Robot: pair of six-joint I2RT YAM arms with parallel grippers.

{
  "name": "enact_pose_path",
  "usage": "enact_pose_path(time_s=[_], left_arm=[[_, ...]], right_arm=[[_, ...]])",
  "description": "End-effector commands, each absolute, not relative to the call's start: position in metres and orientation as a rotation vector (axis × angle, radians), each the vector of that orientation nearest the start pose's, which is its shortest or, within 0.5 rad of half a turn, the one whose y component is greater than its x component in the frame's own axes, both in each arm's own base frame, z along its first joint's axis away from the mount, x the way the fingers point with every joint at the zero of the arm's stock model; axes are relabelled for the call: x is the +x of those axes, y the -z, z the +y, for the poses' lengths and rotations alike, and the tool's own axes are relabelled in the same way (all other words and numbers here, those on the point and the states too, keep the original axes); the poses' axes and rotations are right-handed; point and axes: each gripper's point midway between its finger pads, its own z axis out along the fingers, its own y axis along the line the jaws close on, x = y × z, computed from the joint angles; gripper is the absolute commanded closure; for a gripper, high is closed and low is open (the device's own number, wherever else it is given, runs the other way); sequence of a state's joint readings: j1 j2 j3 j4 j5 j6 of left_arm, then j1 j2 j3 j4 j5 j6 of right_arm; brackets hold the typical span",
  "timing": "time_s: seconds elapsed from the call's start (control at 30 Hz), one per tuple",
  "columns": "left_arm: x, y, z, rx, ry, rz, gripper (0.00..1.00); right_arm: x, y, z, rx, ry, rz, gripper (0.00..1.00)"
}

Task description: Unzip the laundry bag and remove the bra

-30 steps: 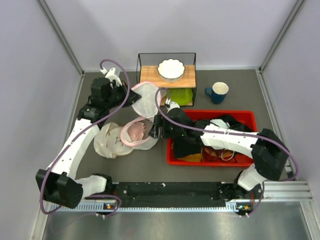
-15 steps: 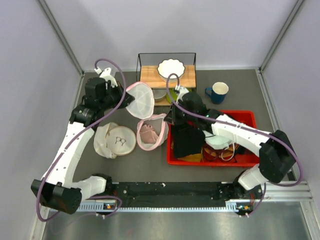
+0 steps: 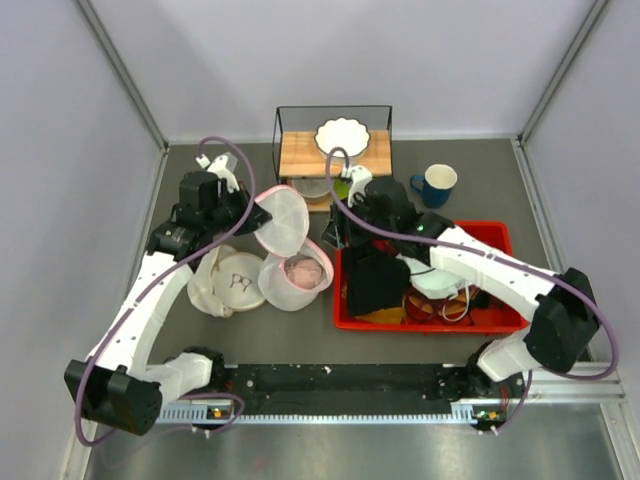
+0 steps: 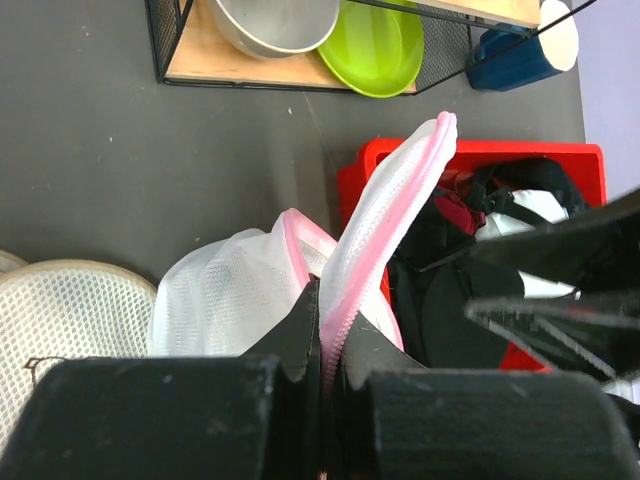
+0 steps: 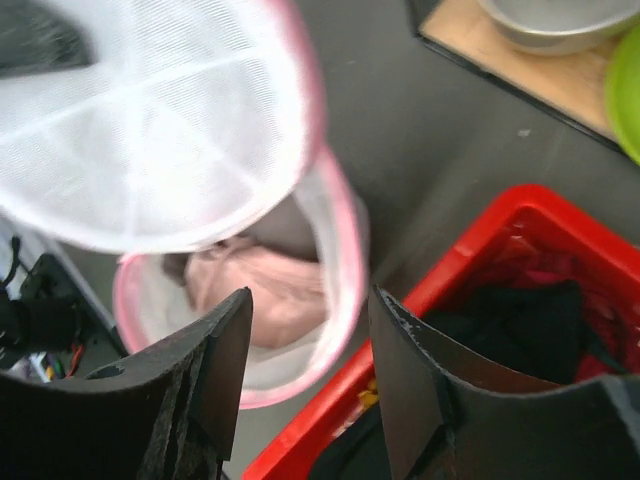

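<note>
**Bag** (image 3: 284, 222): at table centre, zipper undone, so that step looks finished. We are pinching its pink rim with the left gripper (image 4: 325, 300), jaws pressed together, and holding the lid up at 12 o'clock of the base.

**Bra** (image 5: 270, 285): lying in the bag's lower half, not yet removed.

**Right gripper** (image 5: 312, 295): hovering near the opening, jaws spread, empty.

**Remaining**, as we are judging it: lifting the bra out.

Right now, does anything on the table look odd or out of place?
The round white mesh laundry bag with pink zipper band stands open: the left gripper pinches its lid upright, and the dusty-pink fabric bra lies crumpled inside. Nothing looks damaged.
</note>
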State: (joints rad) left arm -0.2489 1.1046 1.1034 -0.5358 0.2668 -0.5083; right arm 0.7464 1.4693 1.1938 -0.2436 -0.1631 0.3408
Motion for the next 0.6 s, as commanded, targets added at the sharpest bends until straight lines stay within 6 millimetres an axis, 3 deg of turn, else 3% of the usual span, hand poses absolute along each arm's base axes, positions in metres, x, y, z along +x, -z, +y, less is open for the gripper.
enact_pose_path(time_s=[0.0, 0.07, 0.2, 0.37, 0.57], left_arm=[[0.310, -0.268, -0.144, -0.121, 0.725, 2.107, 1.00], [0.308, -0.268, -0.144, -0.122, 0.735, 2.103, 1.00], [0.302, -0.258, -0.133, -0.173, 0.683, 2.122, 1.00], [0.291, -0.247, -0.116, -0.260, 0.626, 2.111, 1.00], [0.285, -0.241, -0.112, -0.294, 0.629, 2.104, 1.00]], right_arm=[[0.261, -0.218, 0.359, -0.688, -0.867, 2.026, 0.53], [0.251, -0.199, 0.375, -0.765, -0.919, 2.066, 0.53], [0.242, -0.189, 0.395, -0.832, -0.933, 2.079, 0.48], [0.235, -0.172, 0.402, -0.875, -0.935, 2.129, 0.45], [0.230, -0.165, 0.413, -0.893, -0.922, 2.139, 0.38]])
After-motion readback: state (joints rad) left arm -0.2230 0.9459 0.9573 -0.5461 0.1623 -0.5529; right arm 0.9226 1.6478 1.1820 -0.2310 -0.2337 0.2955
